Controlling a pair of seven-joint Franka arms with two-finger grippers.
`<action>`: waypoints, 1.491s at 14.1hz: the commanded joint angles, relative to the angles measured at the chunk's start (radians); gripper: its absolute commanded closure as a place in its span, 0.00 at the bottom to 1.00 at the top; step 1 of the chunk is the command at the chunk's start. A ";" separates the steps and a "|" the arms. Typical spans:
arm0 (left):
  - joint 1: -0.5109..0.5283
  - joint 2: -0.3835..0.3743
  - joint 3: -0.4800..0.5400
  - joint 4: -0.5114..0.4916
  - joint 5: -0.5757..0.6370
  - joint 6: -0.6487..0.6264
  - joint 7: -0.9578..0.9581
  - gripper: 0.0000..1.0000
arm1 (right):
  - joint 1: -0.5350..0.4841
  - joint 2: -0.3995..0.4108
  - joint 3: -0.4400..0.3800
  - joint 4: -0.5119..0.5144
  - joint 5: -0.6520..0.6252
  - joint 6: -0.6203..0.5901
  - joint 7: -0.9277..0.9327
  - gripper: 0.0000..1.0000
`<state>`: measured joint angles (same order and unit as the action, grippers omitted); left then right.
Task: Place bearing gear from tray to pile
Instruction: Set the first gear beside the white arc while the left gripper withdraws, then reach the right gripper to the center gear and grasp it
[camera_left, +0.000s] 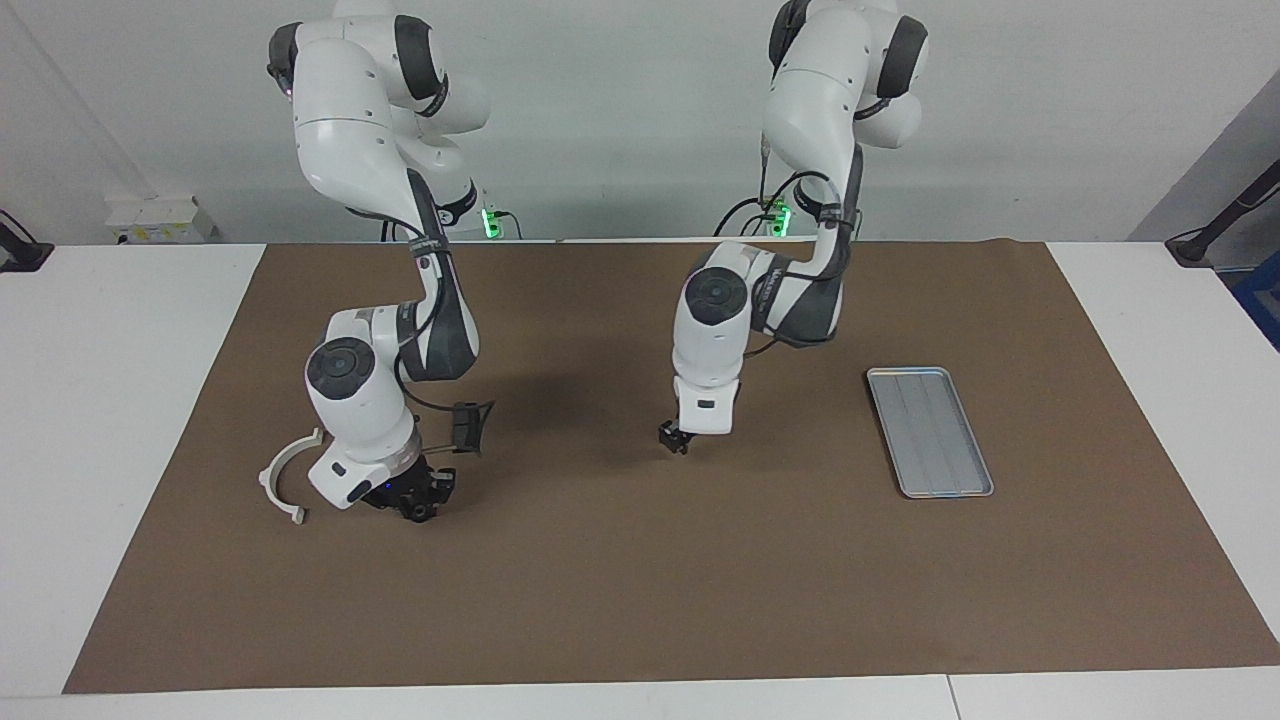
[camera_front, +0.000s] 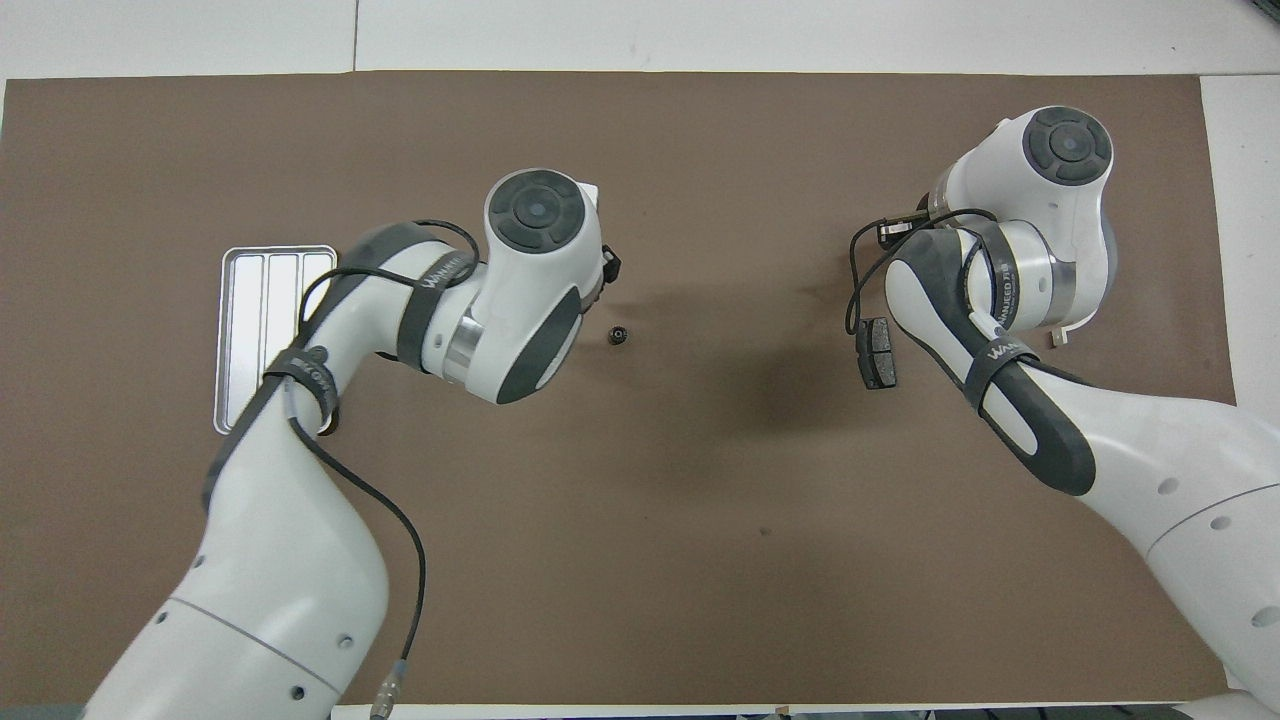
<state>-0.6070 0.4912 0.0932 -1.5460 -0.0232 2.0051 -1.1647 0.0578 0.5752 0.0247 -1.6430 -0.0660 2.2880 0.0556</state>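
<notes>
Silver tray (camera_left: 930, 432) bare, gear (camera_front: 619, 335) on mat, both hands' grip unclear

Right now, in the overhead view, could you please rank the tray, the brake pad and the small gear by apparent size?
1. tray: largest by far, even with the left arm covering part of it.
2. brake pad.
3. bearing gear: smallest.

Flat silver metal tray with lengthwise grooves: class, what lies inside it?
Nothing: the tray shows only bare grooves. From overhead the left arm covers one corner; the facing view shows it all.
</notes>
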 joint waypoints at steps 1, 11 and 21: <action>0.134 -0.188 0.000 -0.054 0.014 -0.147 0.116 0.00 | -0.021 -0.011 0.014 -0.034 -0.018 0.033 -0.011 0.67; 0.518 -0.533 -0.007 -0.101 0.014 -0.552 0.848 0.00 | 0.183 -0.184 0.023 0.023 -0.006 -0.303 0.381 0.00; 0.605 -0.579 -0.067 -0.200 0.012 -0.477 0.932 0.00 | 0.437 -0.184 0.047 0.046 0.034 -0.300 0.909 0.00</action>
<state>-0.0193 -0.0481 0.0362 -1.6975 -0.0174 1.4951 -0.2390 0.4714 0.3828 0.0692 -1.6088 -0.0520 1.9774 0.9053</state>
